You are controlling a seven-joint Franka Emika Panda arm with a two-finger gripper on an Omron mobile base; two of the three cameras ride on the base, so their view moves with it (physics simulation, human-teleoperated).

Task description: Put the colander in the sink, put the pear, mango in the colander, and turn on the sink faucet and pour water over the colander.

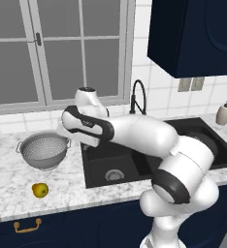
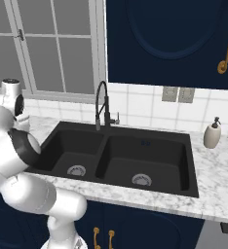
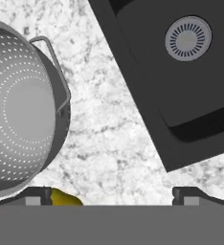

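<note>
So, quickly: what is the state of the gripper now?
Gripper: open, holding nothing, above the counter between colander and sink.

Colander (image 3: 23,110) cropped; yellow fruit (image 3: 65,197) half-hidden.

Metal, stone and matt black.
Perforated silver-grey metal on the colander (image 1: 43,150), dull sheen. Matt black sink (image 2: 121,146) with ribbed silver metal drains. Speckled white-grey marble-look counter (image 3: 114,129). Glossy white tiles (image 2: 145,104) on the far wall. Smooth navy cabinet fronts (image 1: 193,34), brass-coloured handle (image 1: 27,224).
</note>
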